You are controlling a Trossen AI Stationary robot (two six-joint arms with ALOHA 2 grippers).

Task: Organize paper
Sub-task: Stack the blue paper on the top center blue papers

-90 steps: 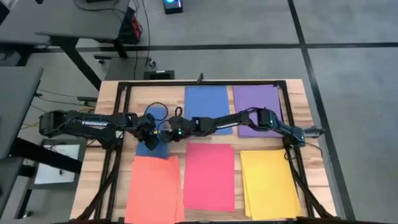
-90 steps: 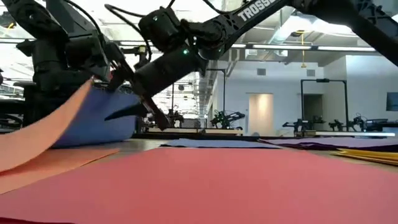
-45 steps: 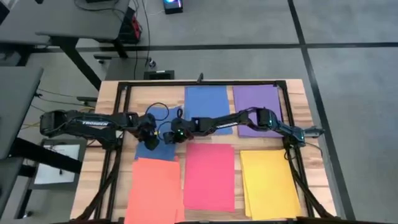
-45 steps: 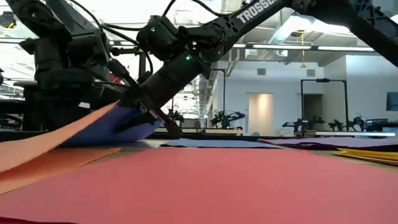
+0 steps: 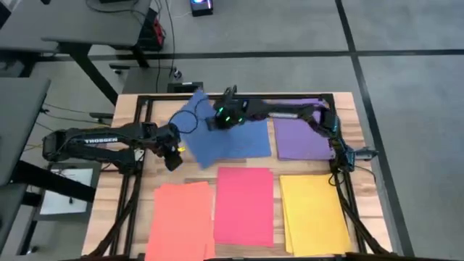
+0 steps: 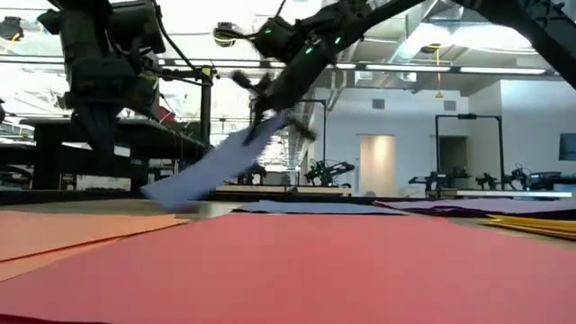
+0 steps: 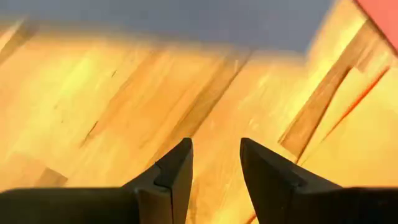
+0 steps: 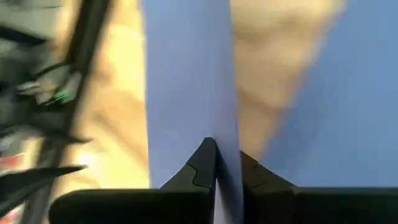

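My right gripper (image 5: 215,119) is shut on a blue sheet of paper (image 5: 203,141), raised over the far middle of the table. The sheet slants down toward the table's left (image 6: 211,166). Beside it lies another blue sheet (image 5: 254,141), with purple paper (image 5: 301,130) to its right. Salmon-orange (image 5: 181,217), pink-red (image 5: 244,206) and yellow (image 5: 313,214) paper lie flat along the near edge. My left gripper (image 5: 174,158) hovers over bare wood left of centre, its fingers (image 7: 177,168) open with nothing between them. My right gripper pinches the blue sheet at one edge (image 8: 225,140) between its two fingers. The held end is lifted high, and the sheet hangs slanting and fairly flat below the fingers. Its lower end (image 6: 157,192) is down at the tabletop; whether it touches I cannot tell.
A black frame (image 5: 239,96) runs around the far and side edges of the wooden table (image 5: 130,109). Cables loop near the left arm's wrist (image 5: 185,123). Bare wood shows at the far left and between the two rows of sheets.
My right gripper has swung up and toward the far edge, carrying the blue sheet away from the spot by my left gripper, so it now hangs over the far middle. The salmon-orange sheet that stood curled up has dropped flat on its pile.
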